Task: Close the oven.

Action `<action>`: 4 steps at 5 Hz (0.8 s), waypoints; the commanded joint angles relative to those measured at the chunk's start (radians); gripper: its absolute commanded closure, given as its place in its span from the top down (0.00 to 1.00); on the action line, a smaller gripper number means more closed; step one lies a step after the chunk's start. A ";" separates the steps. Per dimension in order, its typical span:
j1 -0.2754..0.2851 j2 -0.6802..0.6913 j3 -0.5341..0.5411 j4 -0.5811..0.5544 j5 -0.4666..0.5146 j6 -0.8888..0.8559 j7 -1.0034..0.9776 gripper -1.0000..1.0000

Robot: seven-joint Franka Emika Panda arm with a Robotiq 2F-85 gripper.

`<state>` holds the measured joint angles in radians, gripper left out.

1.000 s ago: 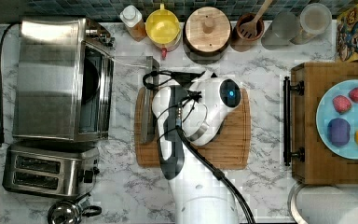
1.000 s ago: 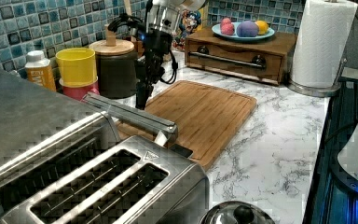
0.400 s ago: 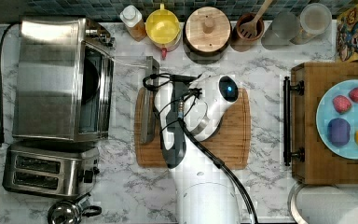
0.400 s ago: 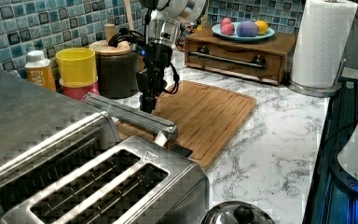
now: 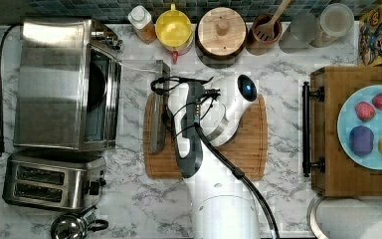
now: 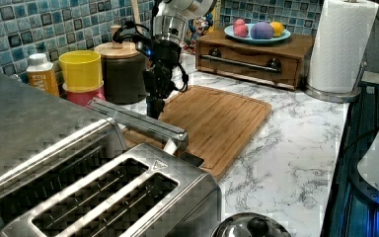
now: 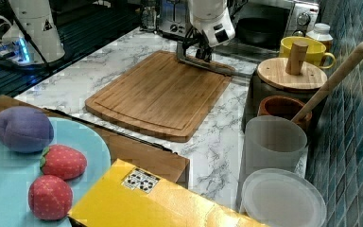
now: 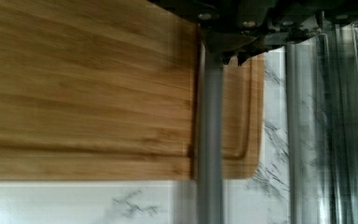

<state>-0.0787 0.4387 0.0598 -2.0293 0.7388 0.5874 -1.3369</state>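
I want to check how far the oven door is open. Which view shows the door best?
The left view: the oven door juts out flat, handle over the cutting board. Top view shows it from above; right view, only its far edge.

You have the oven (image 5: pixel 54 82) at the top view's left, a large boxy brushed-steel unit sitting on the marble surface (image 5: pixel 129 199). Its door (image 5: pixel 144 107) is open, folded down flat toward the top view's right, the glass pane see-through over the marble. The dark interior (image 5: pixel 97 94) shows behind the steel front frame. The bar handle (image 5: pixel 158 107) runs along the door's far edge, lying over the edge of the wooden cutting board (image 5: pixel 248 144); you can see it close up in the wrist view.
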 commanded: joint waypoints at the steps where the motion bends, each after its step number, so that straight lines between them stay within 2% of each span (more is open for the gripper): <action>1: 0.103 0.068 0.061 0.217 -0.032 0.041 0.169 0.00; 4: 0.090 0.001 0.109 0.215 0.048 0.043 0.154 0.00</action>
<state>-0.0673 0.4858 0.0720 -1.9639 0.7119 0.5923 -1.2178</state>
